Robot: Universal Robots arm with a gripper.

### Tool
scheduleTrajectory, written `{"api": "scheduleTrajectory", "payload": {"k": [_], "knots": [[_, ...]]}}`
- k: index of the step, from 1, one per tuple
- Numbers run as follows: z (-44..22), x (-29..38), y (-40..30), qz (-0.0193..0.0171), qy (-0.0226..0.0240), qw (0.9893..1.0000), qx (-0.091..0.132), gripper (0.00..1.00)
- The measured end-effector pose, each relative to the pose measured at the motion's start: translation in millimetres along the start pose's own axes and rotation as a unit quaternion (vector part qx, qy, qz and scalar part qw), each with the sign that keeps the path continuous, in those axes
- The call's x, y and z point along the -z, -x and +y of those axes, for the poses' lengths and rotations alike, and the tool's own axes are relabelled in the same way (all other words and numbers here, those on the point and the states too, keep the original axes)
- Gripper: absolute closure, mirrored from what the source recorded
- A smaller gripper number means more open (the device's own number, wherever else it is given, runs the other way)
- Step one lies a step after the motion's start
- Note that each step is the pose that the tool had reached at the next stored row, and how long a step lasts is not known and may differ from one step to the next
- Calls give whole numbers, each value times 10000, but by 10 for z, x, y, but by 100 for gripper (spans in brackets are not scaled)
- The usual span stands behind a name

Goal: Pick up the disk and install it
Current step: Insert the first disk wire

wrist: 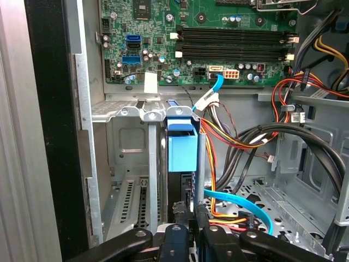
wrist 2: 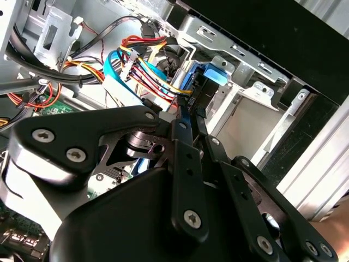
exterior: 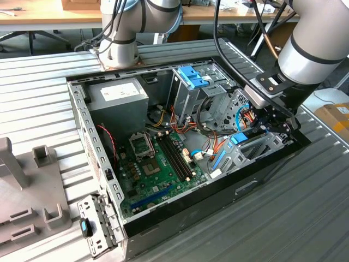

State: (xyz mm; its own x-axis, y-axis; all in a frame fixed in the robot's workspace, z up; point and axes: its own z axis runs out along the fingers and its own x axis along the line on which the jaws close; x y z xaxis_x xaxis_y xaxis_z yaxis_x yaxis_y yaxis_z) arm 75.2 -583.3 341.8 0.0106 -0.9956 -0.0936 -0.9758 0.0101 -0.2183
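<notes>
The disk (exterior: 240,138) stands on edge in a slot of the metal drive bay at the exterior view's right end of the open computer case (exterior: 82,125). Its bright blue carrier end (wrist: 181,150) shows between the bay's grey walls, with the dark drive edge beneath it. My gripper (wrist: 188,212) reaches down into the case (exterior: 265,130) right at the disk's near end. The two black fingers (wrist 2: 182,128) stand close together, with a narrow gap; I cannot tell whether they touch the blue carrier (wrist 2: 210,73).
Coloured cable bundles (wrist: 229,142) and a thin blue cable (wrist: 240,202) run beside the bay. A tall metal cage with a blue latch (exterior: 192,76), the power supply (exterior: 117,95) and the motherboard (exterior: 158,164) fill the case. A grey fixture (exterior: 27,185) sits on the ribbed table.
</notes>
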Motion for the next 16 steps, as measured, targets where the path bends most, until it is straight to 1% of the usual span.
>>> {"api": "scheduleTrajectory", "payload": {"k": [3,8,16], "knots": [[1,-5,0,0,0,10000,-7,83],[2,-6,5,11,-5,10000,-54,83],[12,-54,1,14,-6,10000,-60,83]]}}
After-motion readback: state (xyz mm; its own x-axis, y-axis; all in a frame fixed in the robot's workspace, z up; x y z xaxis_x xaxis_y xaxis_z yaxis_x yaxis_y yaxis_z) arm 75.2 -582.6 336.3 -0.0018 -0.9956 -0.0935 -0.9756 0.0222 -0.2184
